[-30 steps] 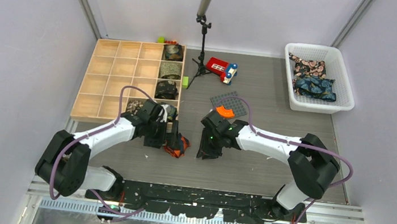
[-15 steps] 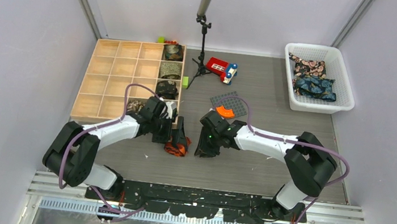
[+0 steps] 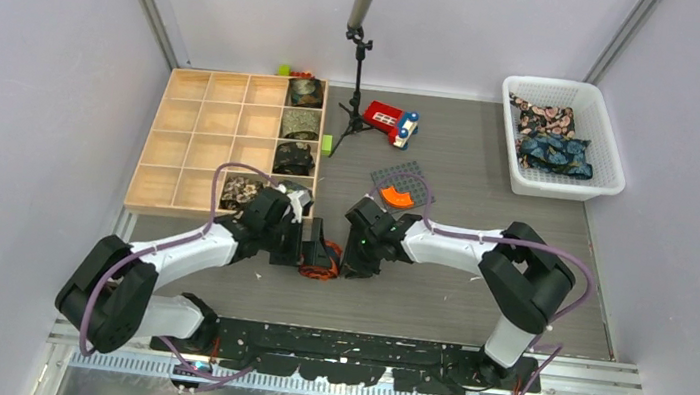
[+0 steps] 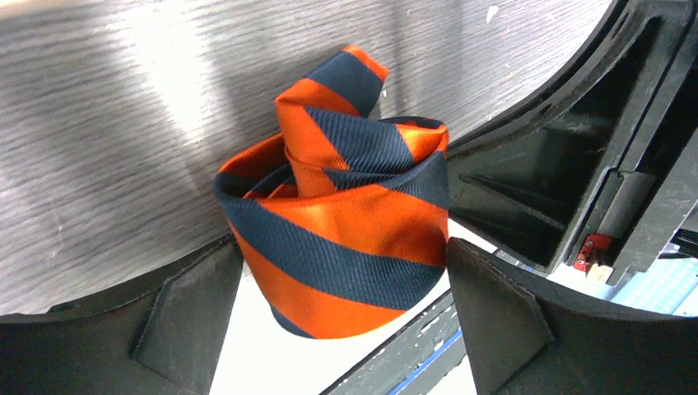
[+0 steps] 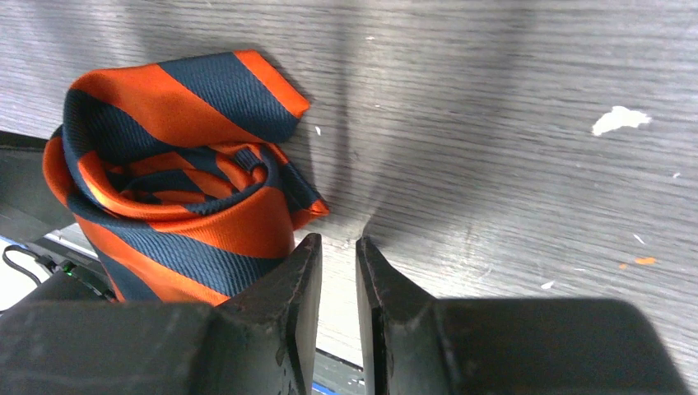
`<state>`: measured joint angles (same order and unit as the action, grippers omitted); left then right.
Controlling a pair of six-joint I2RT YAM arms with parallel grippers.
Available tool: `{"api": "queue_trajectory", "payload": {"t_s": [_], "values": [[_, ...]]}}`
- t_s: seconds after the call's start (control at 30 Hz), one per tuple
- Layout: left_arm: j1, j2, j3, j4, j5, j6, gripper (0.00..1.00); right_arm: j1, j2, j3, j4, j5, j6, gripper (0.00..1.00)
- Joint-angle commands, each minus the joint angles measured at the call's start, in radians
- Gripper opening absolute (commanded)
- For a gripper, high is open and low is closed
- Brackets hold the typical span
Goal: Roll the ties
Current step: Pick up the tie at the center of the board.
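Striped tie (image 4: 346, 247) between wide-spread left jaws

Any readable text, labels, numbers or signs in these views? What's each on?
No text is readable in any view.
striped tie: stripes only, no label showing.
red toy car: too small to tell any marking.
white basket: no print visible.
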<state>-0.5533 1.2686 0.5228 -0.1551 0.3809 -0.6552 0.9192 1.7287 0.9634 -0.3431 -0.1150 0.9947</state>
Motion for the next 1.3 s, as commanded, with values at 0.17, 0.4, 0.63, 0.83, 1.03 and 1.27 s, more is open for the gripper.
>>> {"api": "queue_trajectory", "payload": {"t_s": [0.17, 0.4, 0.63, 0.83, 1.03, 1.27], "values": [[-0.003, -0.066, -0.108, 0.012, 0.001, -0.052, 0.97, 0.023, 0.065, 0.052, 0.065, 0.009, 0.023, 0.26], [-0.003, -0.004, -0.105, 0.064, -0.011, -0.054, 0.97, 0.022, 0.099, 0.063, 0.051, 0.023, 0.007, 0.25], [-0.005, 0.101, -0.115, 0.169, 0.015, -0.072, 0.8, 0.019, 0.111, 0.083, -0.005, 0.033, -0.037, 0.24], [-0.018, 0.157, -0.091, 0.173, 0.001, -0.07, 0.51, 0.005, 0.06, 0.082, -0.106, 0.067, -0.09, 0.24], [-0.033, 0.167, -0.067, 0.139, -0.019, -0.067, 0.36, -0.015, -0.032, 0.074, -0.215, 0.104, -0.129, 0.24], [-0.038, 0.066, -0.006, 0.022, -0.04, -0.083, 0.22, -0.054, -0.152, 0.051, -0.272, 0.152, -0.14, 0.24]]}}
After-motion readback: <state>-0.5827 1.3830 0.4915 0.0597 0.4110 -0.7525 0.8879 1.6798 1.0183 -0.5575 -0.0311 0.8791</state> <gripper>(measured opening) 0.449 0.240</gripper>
